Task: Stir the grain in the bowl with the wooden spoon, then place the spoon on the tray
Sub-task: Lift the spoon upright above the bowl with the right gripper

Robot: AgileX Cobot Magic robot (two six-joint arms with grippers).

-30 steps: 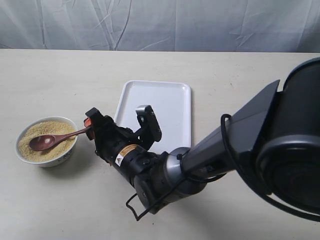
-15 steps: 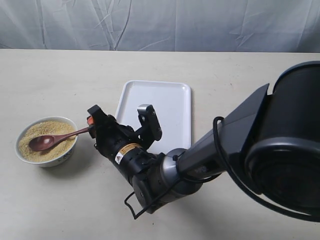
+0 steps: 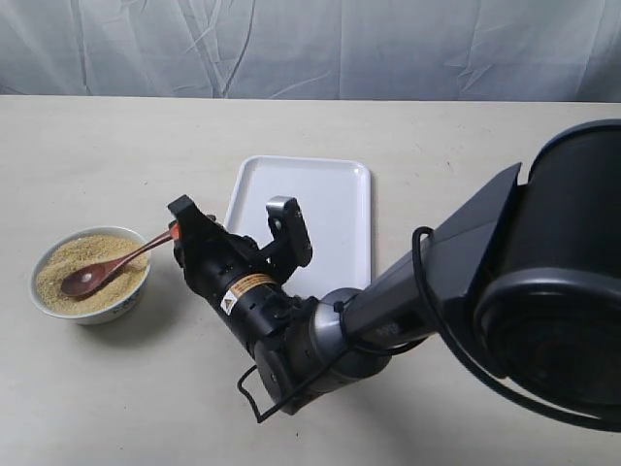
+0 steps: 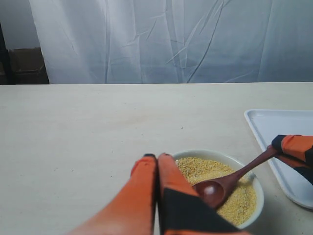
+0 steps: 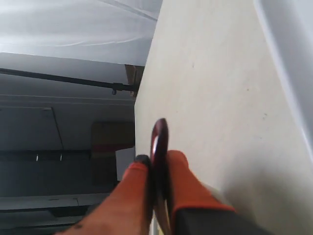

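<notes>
The white bowl (image 3: 97,316) stands at the table's left, filled with golden grain (image 3: 78,252). The dark wooden spoon (image 3: 121,257) has its scoop in the grain and its handle rising over the rim toward the tray. My right gripper (image 3: 175,233) is shut on the handle's end; the right wrist view shows its orange fingers (image 5: 183,171) clamping the spoon (image 5: 159,139). The white tray (image 3: 330,194) lies bare, right of the bowl. My left gripper (image 4: 157,156) is shut on nothing, just short of the bowl (image 4: 200,153). It does not show in the exterior view.
The right arm's thick black body (image 3: 466,291) spans the table's front right and overlaps the tray's near edge. A grey cloth (image 3: 310,44) hangs behind the far table edge. A brown box (image 4: 27,66) sits beyond the table.
My right gripper has lifted the handle end, so the spoon tilts more steeply. The scoop has stayed in the grain, shifting only slightly.
</notes>
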